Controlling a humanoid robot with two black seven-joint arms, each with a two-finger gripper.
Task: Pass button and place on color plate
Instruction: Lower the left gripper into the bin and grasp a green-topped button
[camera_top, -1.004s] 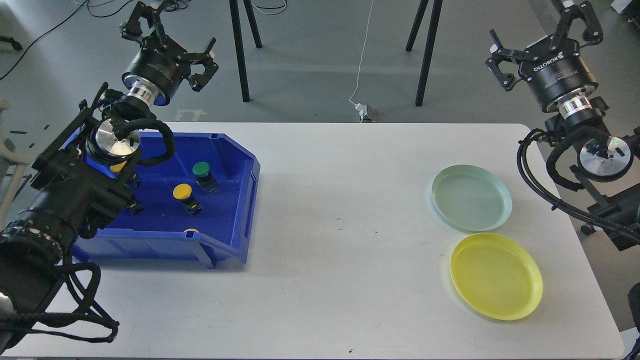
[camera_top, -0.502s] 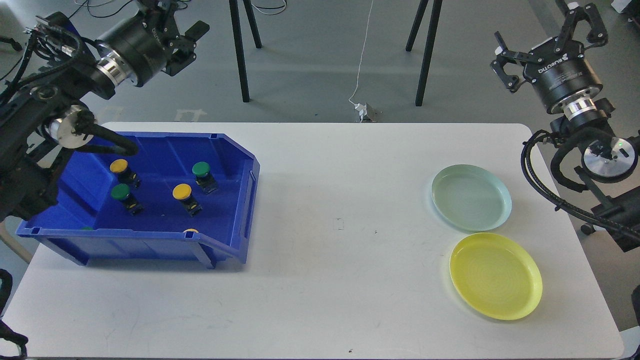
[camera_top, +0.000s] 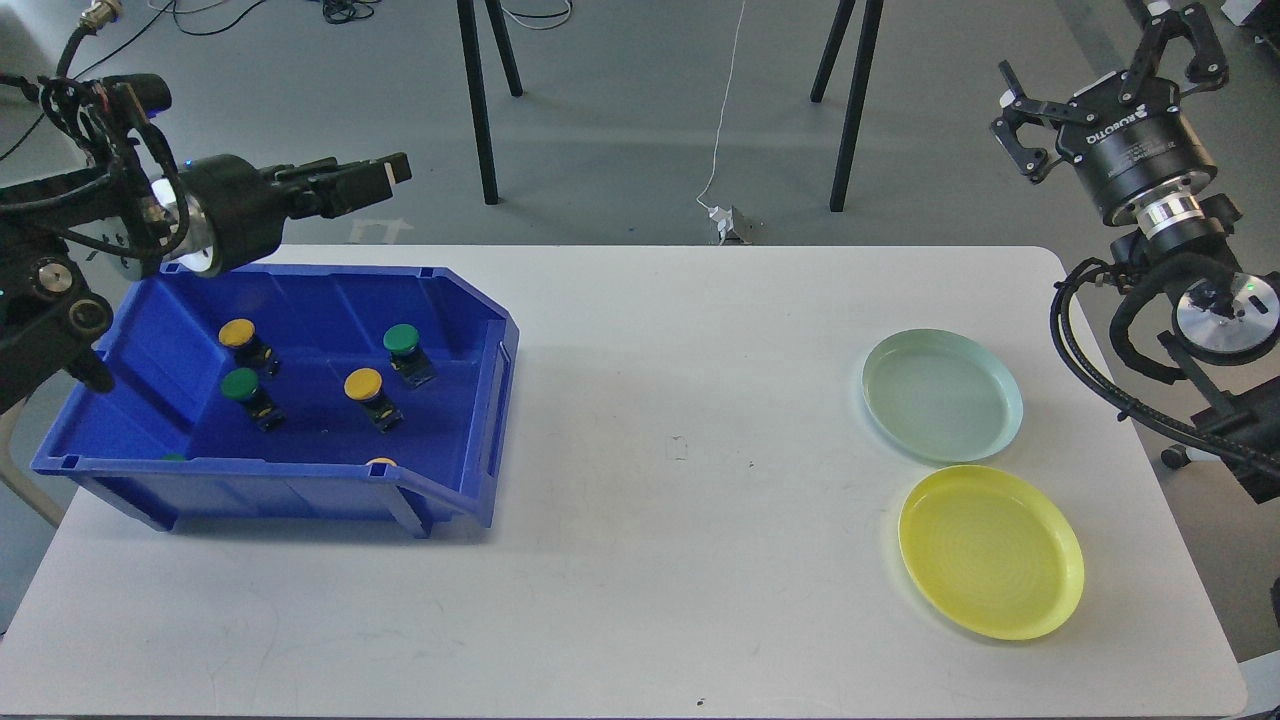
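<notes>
A blue bin (camera_top: 490, 400) at the table's left holds several buttons: a yellow one (camera_top: 237, 333), a green one (camera_top: 240, 383), a yellow one (camera_top: 364, 382) and a green one (camera_top: 401, 339). Two more peek over the bin's front wall. A pale green plate (camera_top: 943, 395) and a yellow plate (camera_top: 990, 552) lie empty at the right. My left gripper (camera_top: 375, 178) hangs above the bin's back edge, pointing right and seen side-on, so its fingers overlap. My right gripper (camera_top: 1100, 50) is raised beyond the table's right back corner, open and empty.
The white table (camera_top: 680, 560) carries only the bin and the two plates. Black stand legs (camera_top: 480, 100) and a white cable (camera_top: 725, 110) are on the floor behind the table. My right arm's cables (camera_top: 1100, 380) hang beside the table's right edge.
My left arm has swung to the left, uncovering the bin's left half. Its gripper has turned to point right. My right gripper has shifted slightly right.
</notes>
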